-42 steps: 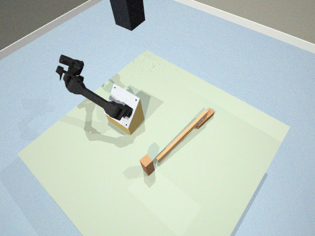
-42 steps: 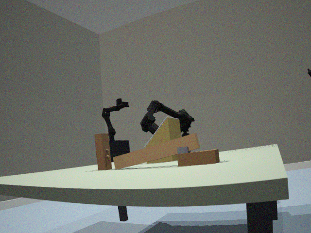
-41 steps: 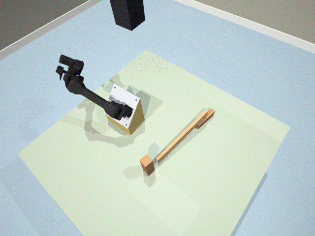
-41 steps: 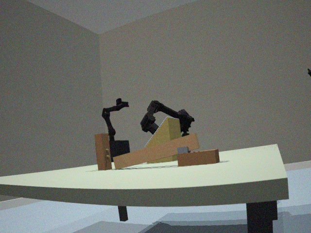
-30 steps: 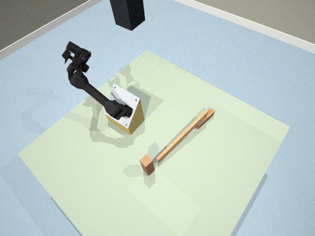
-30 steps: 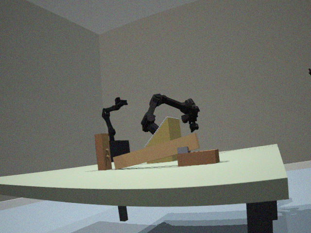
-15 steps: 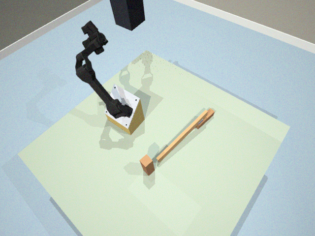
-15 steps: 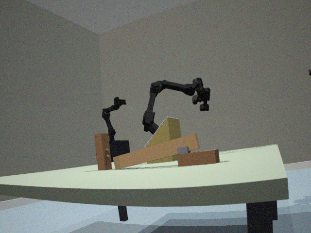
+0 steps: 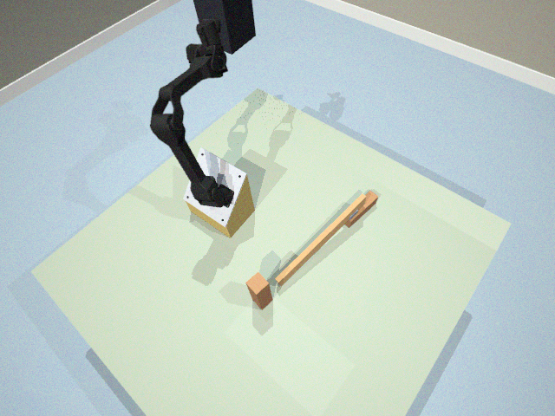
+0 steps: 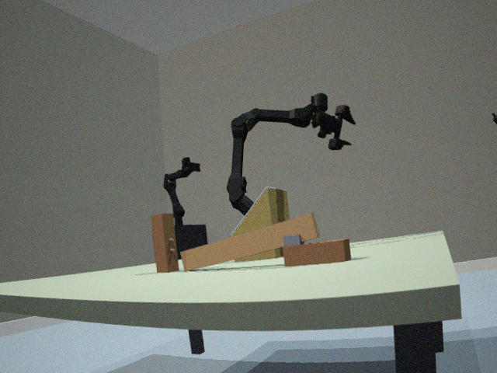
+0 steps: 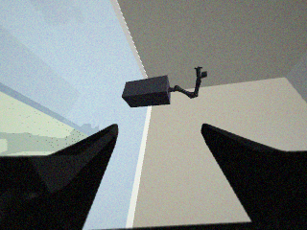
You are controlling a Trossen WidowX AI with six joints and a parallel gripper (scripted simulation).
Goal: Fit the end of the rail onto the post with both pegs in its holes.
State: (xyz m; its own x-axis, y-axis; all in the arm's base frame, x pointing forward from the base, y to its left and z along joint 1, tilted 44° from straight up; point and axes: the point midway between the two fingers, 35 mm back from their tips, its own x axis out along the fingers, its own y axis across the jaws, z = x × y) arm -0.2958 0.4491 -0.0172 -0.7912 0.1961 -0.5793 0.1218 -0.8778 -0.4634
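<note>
The rail [image 9: 319, 243] [image 10: 237, 244] slopes down from the grey bracket [image 9: 353, 214] [image 10: 291, 240] on the footboard block [image 9: 370, 205] [image 10: 317, 253] to the table [image 9: 403, 304] [image 10: 241, 287]. Its near end lies low, a short gap from the upright post [image 9: 259, 289] [image 10: 161, 242]. Its far end sticks up beyond the bracket. Two pegs [image 10: 171, 244] point from the post towards the rail, outside its end. The rail's holes are not visible. My gripper [image 10: 352, 134] [image 11: 160, 127] is open and empty, high above the table, away from the rail; the wrist view shows neither rail nor post.
My arm stands on a yellow wedge [image 9: 242, 205] [image 10: 256, 217] with a white sloped plate, beside the rail. A dark box [image 9: 237, 24] [image 10: 192, 241] [image 11: 146, 92] stands beyond the table, with another arm [image 10: 172, 193] [image 11: 197, 83] on it.
</note>
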